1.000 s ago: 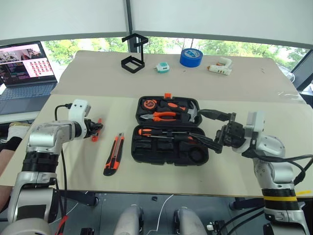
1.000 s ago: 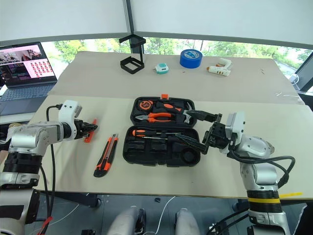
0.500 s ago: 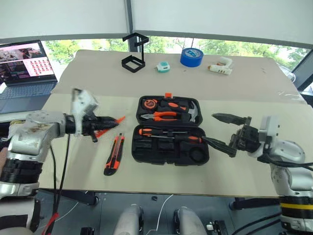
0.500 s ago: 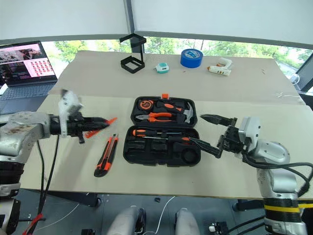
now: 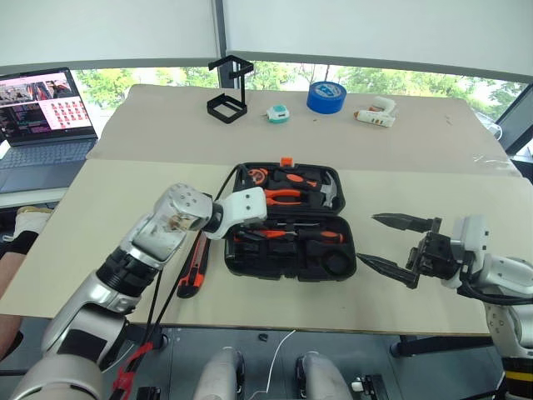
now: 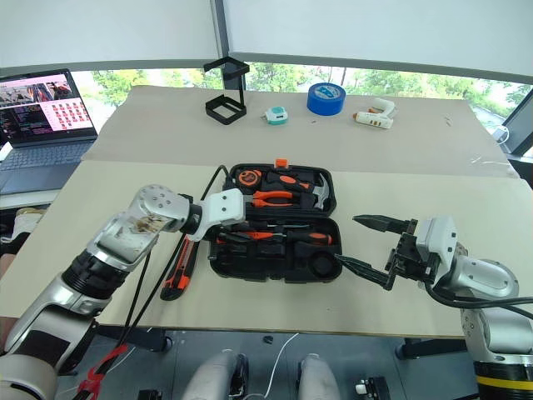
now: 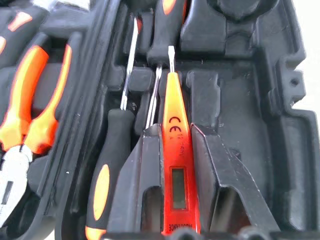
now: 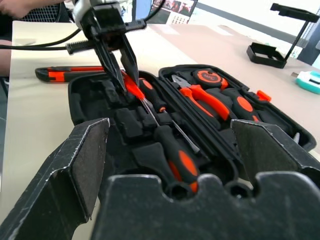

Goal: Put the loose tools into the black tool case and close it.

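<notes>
Left gripper [image 7: 177,150] is clamped on the small all-orange screwdriver [image 7: 175,150], tip pointing into the front half of the open black tool case [image 5: 287,250], held just above the moulded slots beside two long screwdrivers [image 7: 112,165] already seated there. Right gripper [image 5: 398,246] hangs empty at about 3 o'clock of the case, fingers spread wide, clear of its rim. Utility knife [image 5: 194,268] lies loose on the table [image 5: 108,208] at 9 o'clock of the case, partly under the left arm. Risk, as judged: the orange tool sits very near the seated shafts; released off-slot it could ride on them and keep the lid from shutting. The left forearm crosses low over the knife, so pulling back could sweep it toward the front table edge at 6 o'clock. Room: open table at 3 and 9 o'clock; blue tape roll [image 5: 325,97] and glue gun [image 5: 374,112] well apart at 12 to 1 o'clock.
</notes>
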